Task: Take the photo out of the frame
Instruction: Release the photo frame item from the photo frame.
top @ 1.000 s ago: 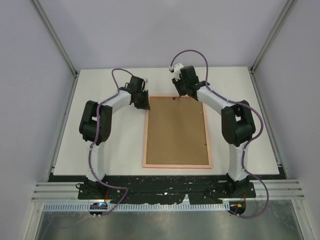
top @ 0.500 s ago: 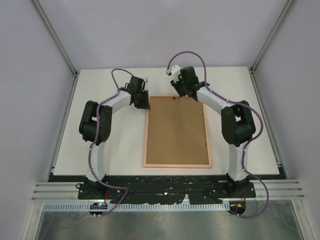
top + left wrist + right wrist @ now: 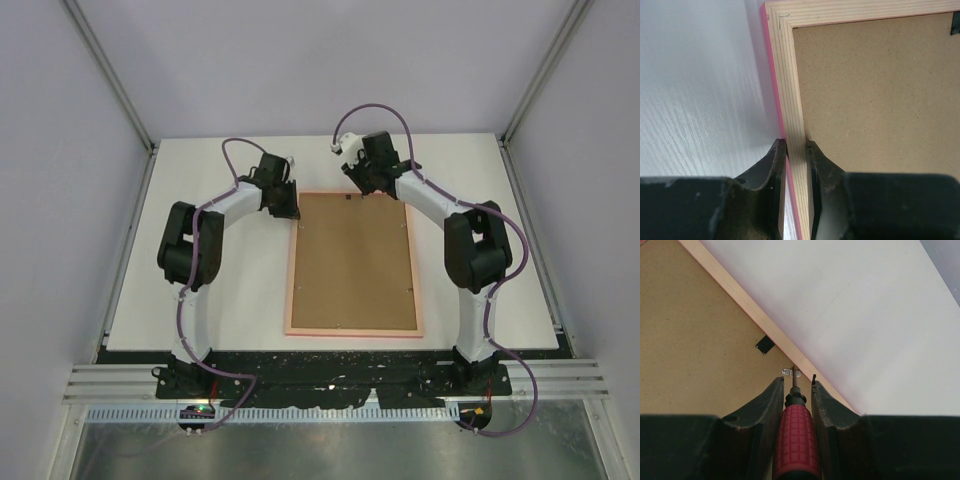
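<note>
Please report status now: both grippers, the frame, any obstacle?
Left gripper shut on the frame rail. Right gripper holds screwdriver, tip at metal clip. Frame face down, backing board in, photo unseen.

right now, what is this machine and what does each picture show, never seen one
These are two robot arms bolted at the near edge of a white table. The wide picture looks down from above; the other two come from a small camera on each wrist, so the dark jaws at the bottom belong to that arm. On the table lies a pink frame face down, its brown backing board up. The left gripper pinches the frame's side rail near a far corner. The right gripper holds a red-handled screwdriver, its tip at a small metal tab on the frame's far rail.
</note>
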